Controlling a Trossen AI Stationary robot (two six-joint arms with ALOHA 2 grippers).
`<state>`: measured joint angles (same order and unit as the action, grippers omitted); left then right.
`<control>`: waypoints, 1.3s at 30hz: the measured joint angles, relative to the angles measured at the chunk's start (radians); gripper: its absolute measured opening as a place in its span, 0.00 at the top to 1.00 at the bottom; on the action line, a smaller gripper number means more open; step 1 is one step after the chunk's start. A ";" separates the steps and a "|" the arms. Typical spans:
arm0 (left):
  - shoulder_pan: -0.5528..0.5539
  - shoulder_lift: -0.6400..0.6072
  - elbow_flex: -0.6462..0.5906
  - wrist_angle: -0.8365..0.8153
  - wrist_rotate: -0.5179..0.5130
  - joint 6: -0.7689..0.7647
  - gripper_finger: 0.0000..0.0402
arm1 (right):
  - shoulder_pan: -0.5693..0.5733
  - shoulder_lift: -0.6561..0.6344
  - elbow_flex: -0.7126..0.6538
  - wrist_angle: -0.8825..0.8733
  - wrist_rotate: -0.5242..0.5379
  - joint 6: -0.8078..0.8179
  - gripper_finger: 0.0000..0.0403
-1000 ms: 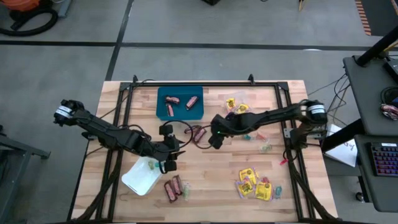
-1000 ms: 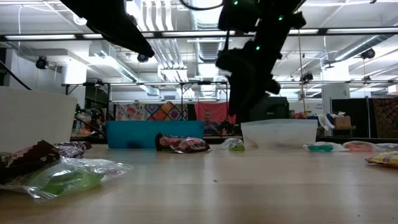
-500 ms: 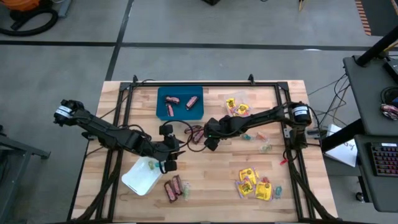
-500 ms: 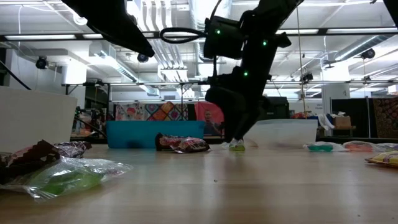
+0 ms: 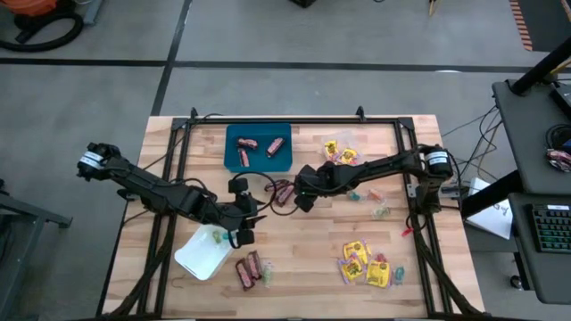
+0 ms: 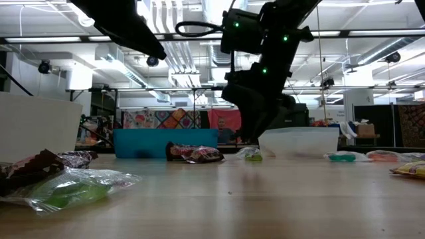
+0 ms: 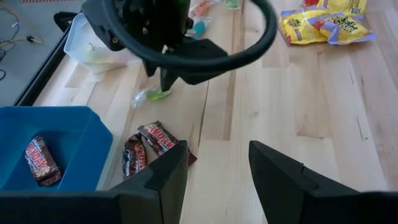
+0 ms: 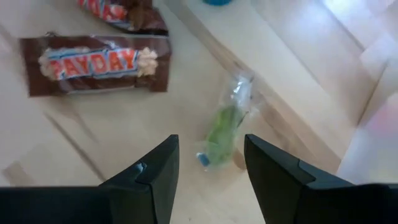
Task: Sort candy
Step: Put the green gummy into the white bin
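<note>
My right gripper point(image 5: 298, 197) stands open over the table's middle, fingers slanting down. A small green sweet point(image 8: 221, 132) lies on the wood just ahead of its fingertips, untouched; it also shows in the low view point(image 6: 251, 156). Two brown-red bars point(image 5: 284, 192) lie just left of that gripper, one marked PAYDAY point(image 8: 93, 62). My left gripper point(image 5: 243, 232) hangs open and empty above the white tray's point(image 5: 201, 254) far right corner. More brown bars lie in the blue tray point(image 5: 259, 147).
A clear tray point(image 6: 299, 141) stands right behind the green sweet. Yellow packets lie at the far middle point(image 5: 339, 152) and the near right point(image 5: 366, 265). Two brown bars point(image 5: 248, 270) lie by the white tray. Pastel sweets point(image 5: 375, 201) are scattered on the right.
My right gripper has come down and gone a little toward the table's left edge, tipping more steeply, until it stands over the green sweet beside the brown bars. My left arm has kept still.
</note>
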<state>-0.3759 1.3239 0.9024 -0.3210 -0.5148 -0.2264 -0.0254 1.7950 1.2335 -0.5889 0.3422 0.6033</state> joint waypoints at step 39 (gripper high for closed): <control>0.047 0.093 -0.285 0.769 0.293 0.171 0.65 | 0.261 -0.187 -0.085 0.145 -0.002 -0.192 0.97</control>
<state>-0.3290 1.4170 0.6172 0.4484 -0.2213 -0.0555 0.2357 1.6082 1.1488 -0.4442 0.3406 0.4117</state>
